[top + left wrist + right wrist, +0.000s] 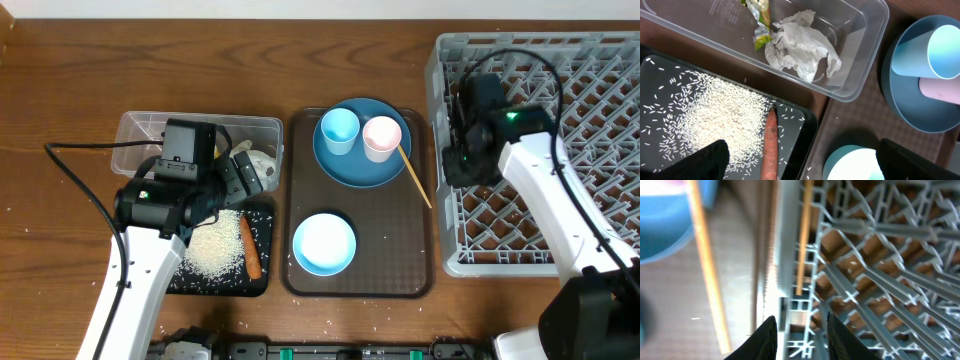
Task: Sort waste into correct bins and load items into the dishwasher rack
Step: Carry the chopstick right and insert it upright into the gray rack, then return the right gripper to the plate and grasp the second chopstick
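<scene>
My right gripper (801,340) hangs open at the left wall of the grey dishwasher rack (560,150), gripping nothing. One chopstick (804,240) lies inside the rack along that wall. The other chopstick (415,175) rests on the dark blue plate (350,165), beside the light blue cup (338,130) and pink cup (381,137). My left gripper (802,165) is wide open and empty above the black tray (805,120), which holds rice (715,115) and the carrot (771,145). The crumpled paper (800,45) and wrapper (760,20) lie in the clear tub (860,75).
A brown serving tray (400,270) in the middle carries the plate and the pale blue bowl (324,243). A few stray rice grains lie on the wooden table (60,120) near its front edge. Cables trail from both arms.
</scene>
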### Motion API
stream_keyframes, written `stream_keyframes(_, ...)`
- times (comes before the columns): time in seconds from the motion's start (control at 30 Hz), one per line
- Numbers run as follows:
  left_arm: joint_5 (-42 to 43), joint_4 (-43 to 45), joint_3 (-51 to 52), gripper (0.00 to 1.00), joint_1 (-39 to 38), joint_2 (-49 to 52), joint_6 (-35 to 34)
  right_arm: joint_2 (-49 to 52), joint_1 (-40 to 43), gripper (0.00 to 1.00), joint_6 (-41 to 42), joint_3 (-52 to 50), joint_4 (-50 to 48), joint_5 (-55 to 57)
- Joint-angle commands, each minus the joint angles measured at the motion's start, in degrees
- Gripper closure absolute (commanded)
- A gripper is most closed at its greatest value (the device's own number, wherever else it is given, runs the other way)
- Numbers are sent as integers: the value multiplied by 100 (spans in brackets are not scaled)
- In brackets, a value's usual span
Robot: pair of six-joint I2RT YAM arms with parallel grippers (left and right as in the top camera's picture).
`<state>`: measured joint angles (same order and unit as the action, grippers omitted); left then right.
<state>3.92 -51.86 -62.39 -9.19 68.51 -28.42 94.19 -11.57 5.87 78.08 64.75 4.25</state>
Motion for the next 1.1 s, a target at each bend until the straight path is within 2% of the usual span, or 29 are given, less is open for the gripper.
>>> stream_keyframes(0.0, -94, 9, -83, 4, 24, 28, 52, 22, -26, 69, 94, 275, 76, -723)
stream_keyframes(0.6, -94, 9, -83, 4, 24, 28, 55, 39, -669, 72, 70, 118, -66, -898)
stream_keyframes(1.07, -94, 9, -83, 4, 24, 28, 52, 66, -911, 63, 70, -728, -870, -901)
